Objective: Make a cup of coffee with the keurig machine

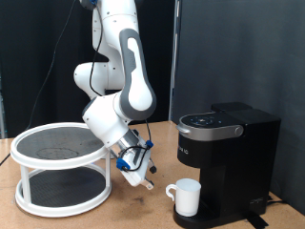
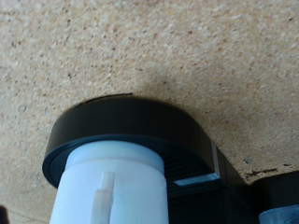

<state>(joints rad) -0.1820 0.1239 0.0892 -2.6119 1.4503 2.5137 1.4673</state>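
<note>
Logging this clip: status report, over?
Gripper low between white wire stand and cup, jaws open. Cup at keurig machine base. Nothing obstructing.

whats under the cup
The cup stands on the keurig machine's round black drip tray, below the brew head. The tray's middle is covered by the cup. The gripper hangs beside it, apart, over the table.

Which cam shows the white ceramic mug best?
Exterior view: the whole white ceramic mug shows, standing on the black coffee machine base. The wrist view shows only its side and handle, very close, on the round black drip tray.
</note>
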